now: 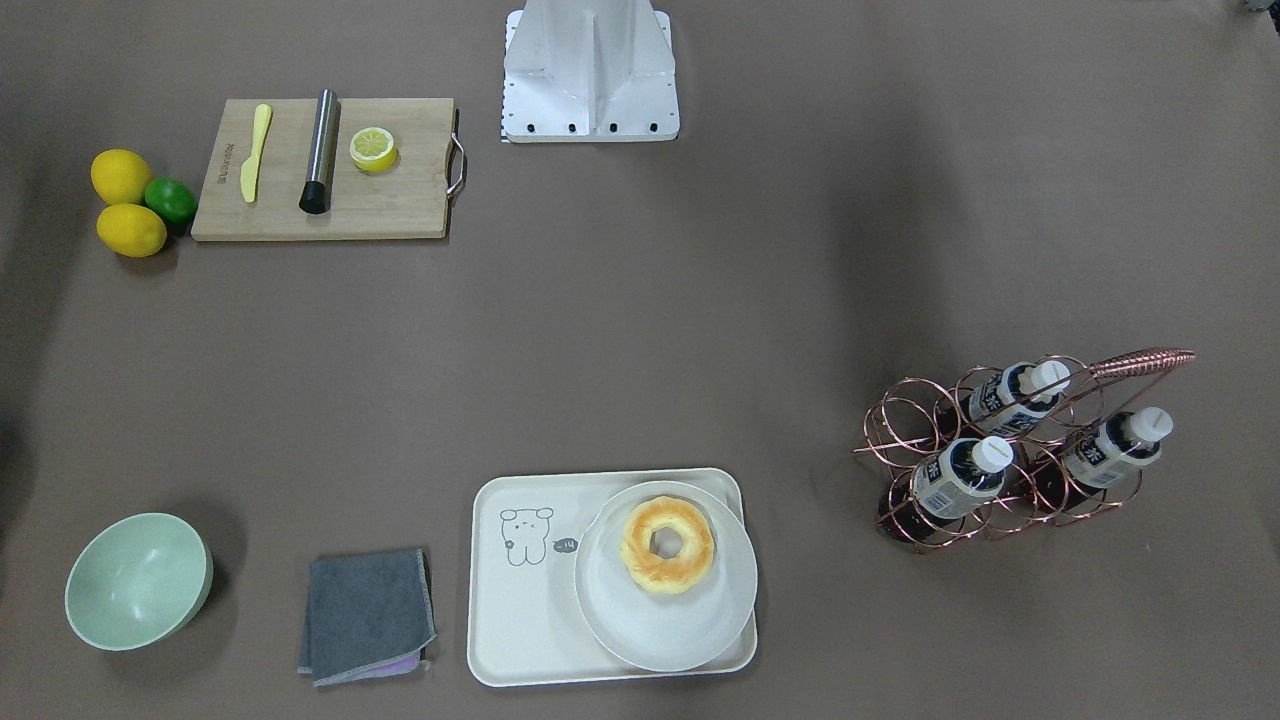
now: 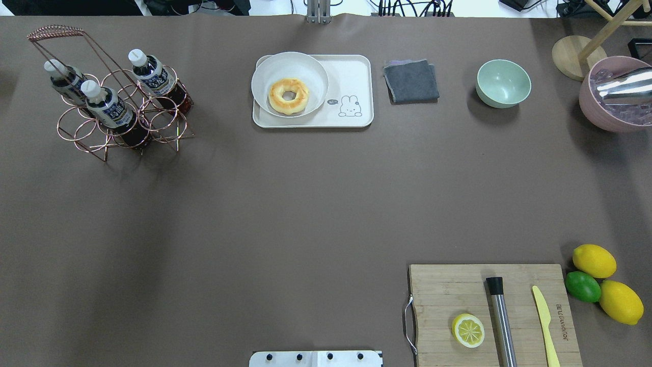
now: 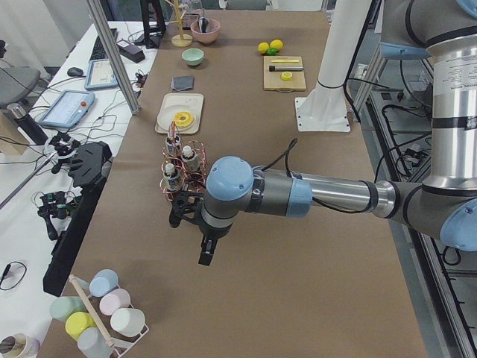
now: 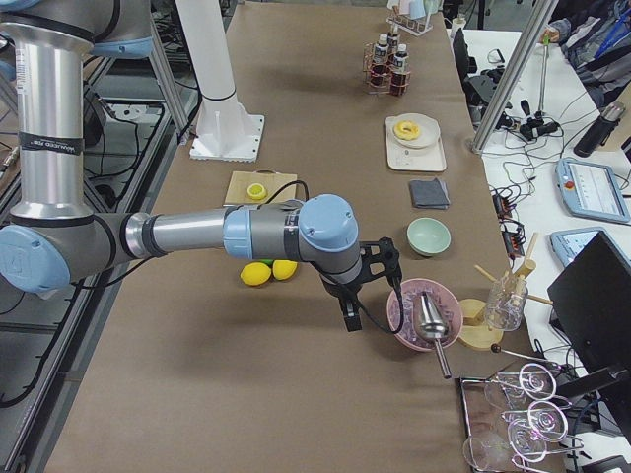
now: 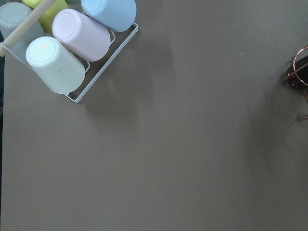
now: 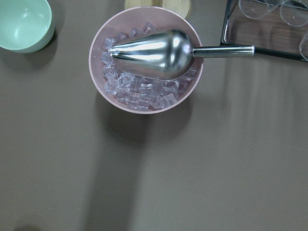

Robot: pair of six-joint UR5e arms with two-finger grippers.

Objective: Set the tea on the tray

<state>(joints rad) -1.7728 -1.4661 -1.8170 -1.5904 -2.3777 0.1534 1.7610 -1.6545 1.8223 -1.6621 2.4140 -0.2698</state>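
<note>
Three tea bottles (image 2: 104,104) with white caps and dark-blue-and-white labels stand in a copper wire rack (image 2: 81,135) at the far left of the overhead view; they also show in the front-facing view (image 1: 962,478). The cream tray (image 2: 356,71) with a line-drawn animal lies at the far middle and carries a white plate (image 2: 310,71) with a doughnut (image 2: 289,95). My left gripper (image 3: 206,252) hangs over the table just beside the rack, seen only in the left side view; I cannot tell whether it is open. My right gripper (image 4: 352,317) hangs near a pink ice bowl (image 4: 424,317); I cannot tell its state.
A grey cloth (image 2: 411,81) and green bowl (image 2: 503,83) lie right of the tray. A cutting board (image 2: 491,313) holds a lemon half, a steel muddler and a yellow knife; lemons and a lime (image 2: 583,286) sit beside it. A cup rack (image 5: 72,48) is near the left gripper.
</note>
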